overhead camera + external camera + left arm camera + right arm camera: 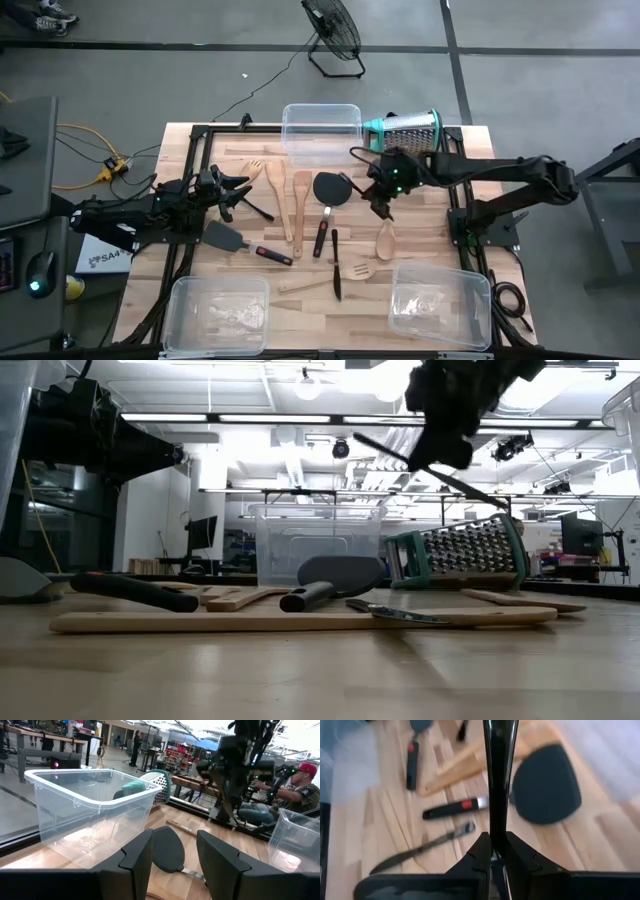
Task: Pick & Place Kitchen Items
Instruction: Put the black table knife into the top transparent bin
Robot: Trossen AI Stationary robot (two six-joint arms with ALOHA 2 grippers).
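Observation:
My right gripper (pixel 383 207) hangs above the table's middle right, shut on a thin black tool (pixel 499 780). Below it lie the kitchen items: a black round spatula (pixel 332 188), a wooden spoon (pixel 385 240), two wooden spatulas (pixel 277 185) (pixel 301 195), a slotted wooden fork (pixel 256 168), a black spatula (pixel 222 237) with a red-black handle, another thin black tool (pixel 336 265) and a slotted wooden turner (pixel 340 278). My left gripper (pixel 172 855) waits open at the table's left, pointing level. My right gripper pinches the thin black tool's shaft (pixel 496 837) between its two fingers, part way along its length. The fingers slant down from the table's right side. The tool is lifted clear of the table and tilted, sticking out on both sides of the gripper (pixel 440 430).
A clear bin (pixel 321 130) stands at the far edge beside a steel grater with a teal rim (pixel 405 130). Two more clear bins (pixel 218 312) (pixel 440 302) stand at the near corners. A person in a red cap (pixel 300 790) sits beyond the table.

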